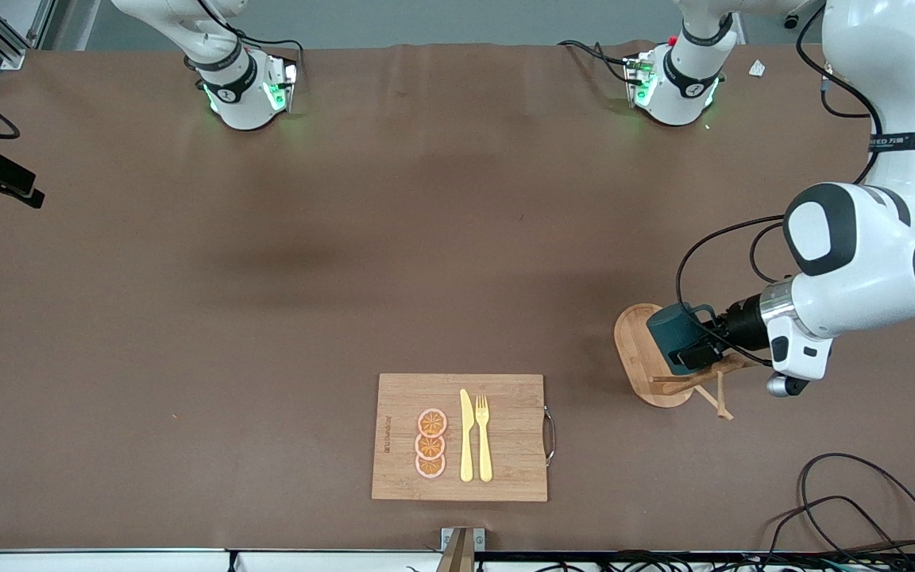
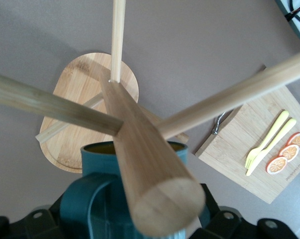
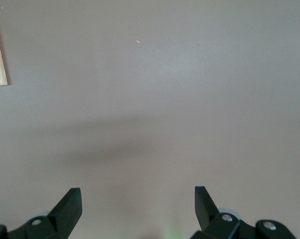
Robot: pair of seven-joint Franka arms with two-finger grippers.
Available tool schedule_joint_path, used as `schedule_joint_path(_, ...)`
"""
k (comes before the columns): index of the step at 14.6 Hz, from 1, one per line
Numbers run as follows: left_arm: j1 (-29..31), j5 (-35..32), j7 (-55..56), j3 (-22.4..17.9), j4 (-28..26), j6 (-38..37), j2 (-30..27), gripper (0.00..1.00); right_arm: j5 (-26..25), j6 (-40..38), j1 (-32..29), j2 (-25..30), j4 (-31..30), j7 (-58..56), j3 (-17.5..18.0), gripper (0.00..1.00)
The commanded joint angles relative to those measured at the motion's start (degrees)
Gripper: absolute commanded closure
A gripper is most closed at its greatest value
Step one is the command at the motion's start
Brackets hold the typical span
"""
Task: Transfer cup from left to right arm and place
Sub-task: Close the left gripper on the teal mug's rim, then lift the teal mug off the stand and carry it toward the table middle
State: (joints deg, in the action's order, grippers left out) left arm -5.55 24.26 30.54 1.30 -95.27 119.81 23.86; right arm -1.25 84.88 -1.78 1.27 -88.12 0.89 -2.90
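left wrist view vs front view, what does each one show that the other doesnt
Only the left wrist view shows the cup's ochre-yellow inside and the wooden mug rack's post top close up, pegs spreading out.

Only the front view shows both arm bases, the left gripper at the cup over the rack base, and cables on the table.

Both show the cup, rack, and the cutting board with knife, fork and orange slices.

teal cup (image 2: 97,199) on wooden rack (image 2: 140,164), cutting board (image 2: 254,149)
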Motion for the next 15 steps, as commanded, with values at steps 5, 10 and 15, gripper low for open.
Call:
schedule_joint_path(5,-0.1,1.2,0.0,0.8,0.1,0.8,-0.2,0.34,0.3,0.0,-0.2,1.4,-1.1,0.2,0.1,0.00)
schedule_joint_path(10,0.6,1.6,2.8,2.3,0.4,-3.3,-2.7,0.33,0.3,0.0,-0.2,1.4,-1.1,0.2,0.1,0.00)
schedule_joint_path(15,0.2,1.6,8.3,2.5,0.7,-10.0,-5.9,0.33,0.3,0.0,-0.2,1.4,-1.1,0.2,0.1,0.00)
